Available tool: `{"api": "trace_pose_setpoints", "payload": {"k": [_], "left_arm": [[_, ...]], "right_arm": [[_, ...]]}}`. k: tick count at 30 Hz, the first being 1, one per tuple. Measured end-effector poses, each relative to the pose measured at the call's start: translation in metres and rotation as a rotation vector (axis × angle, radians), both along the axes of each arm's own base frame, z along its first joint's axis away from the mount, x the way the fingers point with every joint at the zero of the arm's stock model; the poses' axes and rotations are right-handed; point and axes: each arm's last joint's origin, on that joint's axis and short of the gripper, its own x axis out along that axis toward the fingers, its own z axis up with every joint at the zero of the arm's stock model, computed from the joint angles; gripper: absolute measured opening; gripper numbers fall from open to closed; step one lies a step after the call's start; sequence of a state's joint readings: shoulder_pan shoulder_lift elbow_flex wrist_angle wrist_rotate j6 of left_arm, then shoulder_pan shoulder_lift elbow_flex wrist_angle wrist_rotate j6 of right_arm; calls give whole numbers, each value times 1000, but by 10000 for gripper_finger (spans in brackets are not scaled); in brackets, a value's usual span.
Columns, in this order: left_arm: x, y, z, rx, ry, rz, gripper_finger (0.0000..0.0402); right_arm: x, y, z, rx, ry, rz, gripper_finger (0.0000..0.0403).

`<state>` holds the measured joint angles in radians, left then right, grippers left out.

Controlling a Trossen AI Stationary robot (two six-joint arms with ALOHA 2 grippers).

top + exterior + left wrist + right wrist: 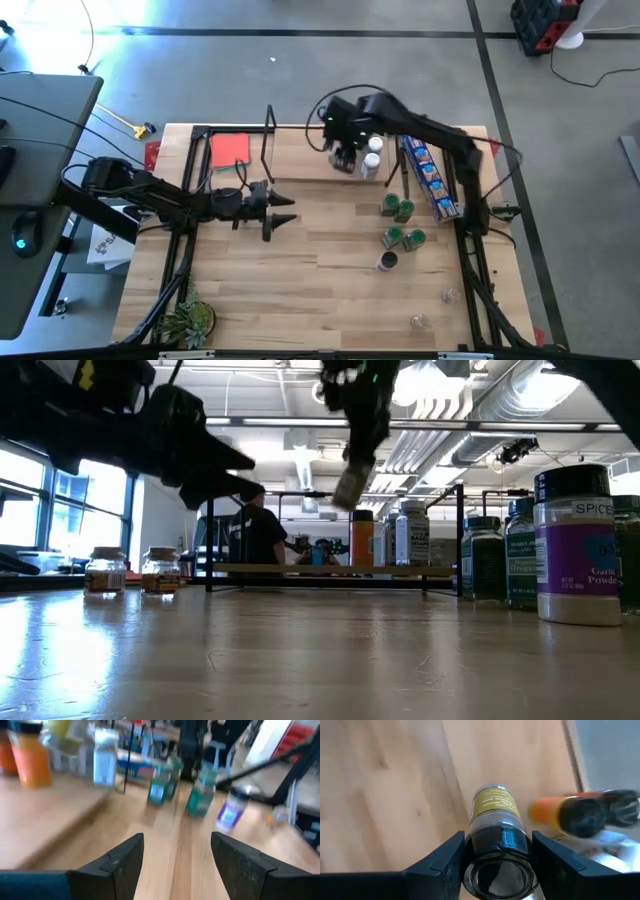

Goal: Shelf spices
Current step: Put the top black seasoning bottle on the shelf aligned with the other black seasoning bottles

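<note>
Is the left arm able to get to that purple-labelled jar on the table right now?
Probably yes: the left gripper is open and empty, and bare table lies between it and the purple-labelled jar.

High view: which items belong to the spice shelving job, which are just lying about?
Job:
- shelf
- green-lidded jars
- purple-label jar
- jar with yellow label, held in right gripper

Lying about:
- blue snack packet
- red card
- plant

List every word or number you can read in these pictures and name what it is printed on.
"SPICE": top of the label on the black-lidded jar with a purple label, nearest in the low view.
"Garlic Powder": lower on that label, only partly readable.
Labels on the green jars, the shelf jars and the jar in the right pincer are too blurred to read.
</note>
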<state>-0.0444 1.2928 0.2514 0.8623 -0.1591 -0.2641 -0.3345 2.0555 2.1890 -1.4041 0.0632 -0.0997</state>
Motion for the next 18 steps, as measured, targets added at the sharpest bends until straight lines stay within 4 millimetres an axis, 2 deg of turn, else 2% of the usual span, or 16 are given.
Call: {"api": "trace_pose_setpoints", "payload": {"k": [3,9,18], "left_arm": [[0,0,1,-12,-14,1,227],[0,0,1,-15,-15,0,227],[0,-1,2,-21,-18,1,227]], "right_arm": [[10,-13,-29,43,99,20,189],[19,-37,-66,52,194,22,189],[17,-38,-67,7,241,13,224]]}}
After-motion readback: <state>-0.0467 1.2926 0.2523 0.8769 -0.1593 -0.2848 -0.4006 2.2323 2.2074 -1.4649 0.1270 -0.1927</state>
